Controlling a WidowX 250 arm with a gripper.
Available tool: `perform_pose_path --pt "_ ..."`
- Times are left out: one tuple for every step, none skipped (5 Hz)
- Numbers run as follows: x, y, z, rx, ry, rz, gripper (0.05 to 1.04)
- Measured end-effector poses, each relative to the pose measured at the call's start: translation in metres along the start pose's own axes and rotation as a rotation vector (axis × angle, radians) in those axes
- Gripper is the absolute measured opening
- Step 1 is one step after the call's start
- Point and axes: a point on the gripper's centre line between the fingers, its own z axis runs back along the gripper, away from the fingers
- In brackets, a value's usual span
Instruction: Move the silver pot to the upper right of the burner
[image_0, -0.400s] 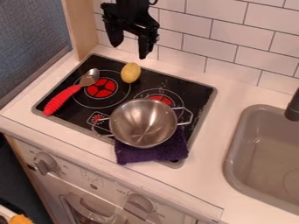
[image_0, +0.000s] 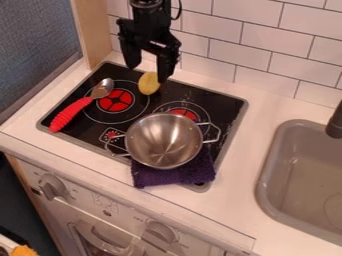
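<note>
Gleaming, rd metal pot sits partly on fuzzy cloth, w/ end effector spread.

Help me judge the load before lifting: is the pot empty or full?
Empty: the pot shows bare, shiny metal inside, down to its bottom.

Toy kitchen against a white tiled wall.
Dark grout lines the far tiles; at far left, a light wooden post stands beside a blue-grey panel. The white counter holds a grey sink at right, with knobs on its near front.
</note>
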Motion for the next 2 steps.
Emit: perform_pose_path --pt "-0.006 -0.004 -0.001 -0.037 0.029 -0.031 0.999" --pt "-0.025 -0.011 0.004 -0.092 0.035 -0.083 0.999"
